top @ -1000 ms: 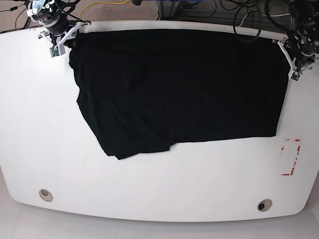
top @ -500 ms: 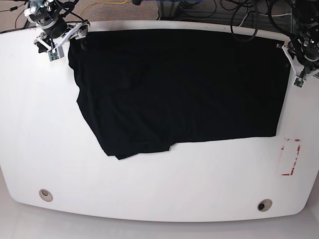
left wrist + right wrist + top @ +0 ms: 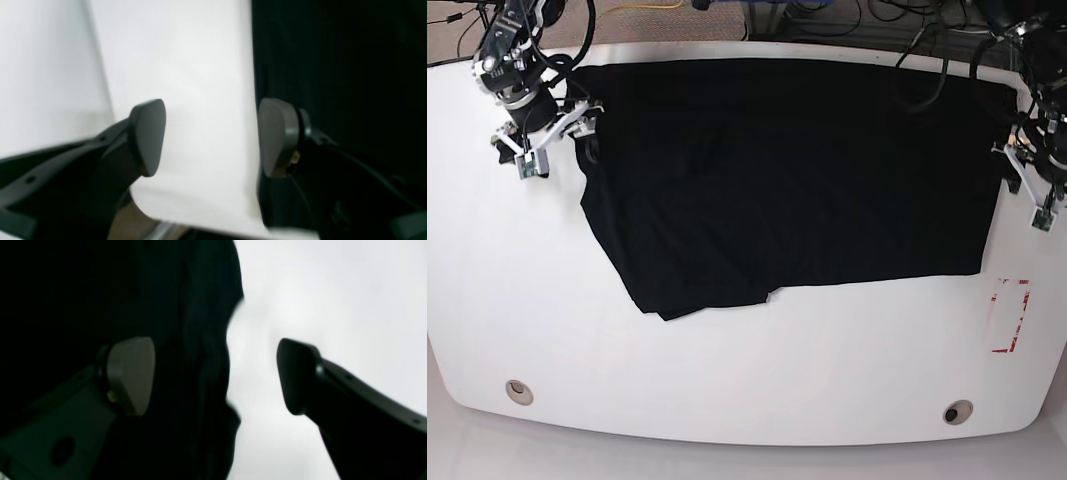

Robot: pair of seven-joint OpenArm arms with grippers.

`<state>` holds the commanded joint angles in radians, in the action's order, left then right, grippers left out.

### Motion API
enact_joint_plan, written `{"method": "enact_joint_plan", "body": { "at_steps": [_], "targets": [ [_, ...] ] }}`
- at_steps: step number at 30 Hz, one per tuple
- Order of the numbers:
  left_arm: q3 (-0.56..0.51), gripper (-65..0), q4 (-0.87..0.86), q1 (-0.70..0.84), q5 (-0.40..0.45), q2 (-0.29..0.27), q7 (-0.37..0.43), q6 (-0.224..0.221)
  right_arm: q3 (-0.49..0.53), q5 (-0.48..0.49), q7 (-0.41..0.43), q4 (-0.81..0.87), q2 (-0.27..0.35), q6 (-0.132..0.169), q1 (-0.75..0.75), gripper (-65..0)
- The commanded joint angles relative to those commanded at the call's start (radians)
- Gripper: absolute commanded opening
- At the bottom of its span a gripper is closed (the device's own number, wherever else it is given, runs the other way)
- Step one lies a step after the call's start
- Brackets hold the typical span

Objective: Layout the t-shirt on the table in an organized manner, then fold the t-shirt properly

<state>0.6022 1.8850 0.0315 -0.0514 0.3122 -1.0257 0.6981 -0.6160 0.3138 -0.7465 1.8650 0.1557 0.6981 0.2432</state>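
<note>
bright, even light; blurred wrist views

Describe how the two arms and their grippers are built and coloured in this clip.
Both arms are black with bundled black cables. The left gripper and right gripper have white finger brackets with small green tips. In the wrist views, each finger ends in a rounded dark grey pad on a black bracket with small holes.

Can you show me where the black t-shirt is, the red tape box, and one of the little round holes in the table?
t-shirt (image 3: 797, 170): base view, middle of the cloth.
red tape rectangle (image 3: 1010, 316): base view, its centre.
grommet hole (image 3: 519, 391): base view, the hole nearest the right arm's side.
</note>
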Motion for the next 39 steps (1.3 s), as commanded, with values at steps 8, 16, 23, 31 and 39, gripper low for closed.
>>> {"method": "enact_joint_plan", "body": {
  "at_steps": [8, 16, 23, 31, 39],
  "targets": [
    [-0.002, -24.2, -0.198, -0.221, 0.058, -0.012, 0.005, 0.000, 0.029, -0.143, -0.017, -0.213, 0.000, 0.000, -0.285, -10.5],
    [-0.002, -24.2, -0.457, -0.371, 0.112, -0.012, 0.140, 0.000, 0.072, -0.216, -0.006, -0.499, 0.021, 0.000, -0.526, -10.5],
    [-0.002, -24.2, -0.609, -0.419, 0.157, -0.012, 0.253, 0.000, 0.101, -0.222, 0.144, -0.842, 0.077, 0.000, -0.700, -10.5],
    [-0.002, -24.2, -0.640, -0.417, 0.160, -0.006, 0.262, 0.000, 0.161, -0.222, 0.281, -1.114, 0.112, 0.000, -0.783, -10.5],
    [0.005, -24.2, -0.640, -0.400, 0.158, -0.006, 0.262, 0.000, 0.250, -0.216, 0.295, -1.155, 0.083, 0.000, -0.776, -10.5]
  ]
}}
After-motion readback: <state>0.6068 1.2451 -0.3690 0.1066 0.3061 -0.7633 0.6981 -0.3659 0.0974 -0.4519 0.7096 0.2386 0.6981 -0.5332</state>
